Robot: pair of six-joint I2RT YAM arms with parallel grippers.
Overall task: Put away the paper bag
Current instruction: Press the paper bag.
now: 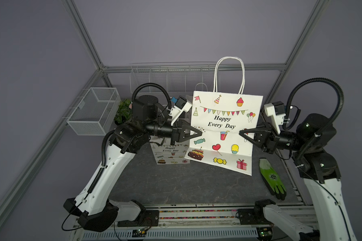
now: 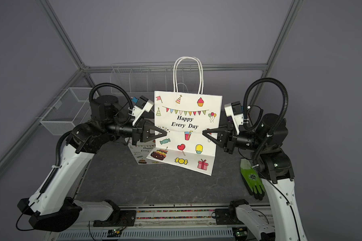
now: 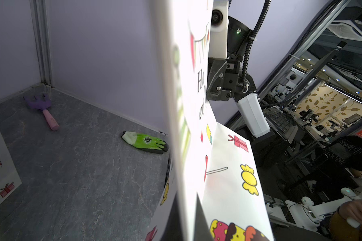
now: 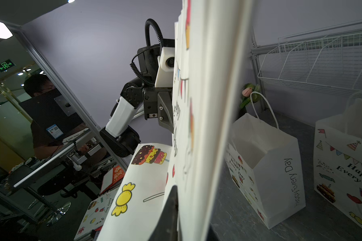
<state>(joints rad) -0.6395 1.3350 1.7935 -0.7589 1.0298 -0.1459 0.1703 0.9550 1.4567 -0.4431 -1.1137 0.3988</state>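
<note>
A flattened white paper bag (image 1: 224,133) (image 2: 186,129) printed "Happy Every Day" is held upright above the table, its rope handles (image 1: 229,73) pointing up and its bottom flap bent toward the front. My left gripper (image 1: 201,131) (image 2: 166,131) is shut on the bag's left edge at mid-height. In the left wrist view the bag (image 3: 228,187) passes between the dark fingers (image 3: 201,223). My right gripper (image 1: 240,131) (image 2: 203,131) is closing on the opposite edge at the same height. In the right wrist view the bag (image 4: 207,104) is beside a dark finger (image 4: 169,208).
An open paper bag (image 1: 169,154) (image 4: 265,177) stands behind and to the left, another one (image 4: 347,167) near it. A green glove (image 1: 273,179) (image 3: 144,141) lies at the right. A purple hand rake (image 3: 42,108), a mesh basket (image 1: 94,110), a wire rack (image 1: 171,77) and a plant (image 1: 123,111) line the back.
</note>
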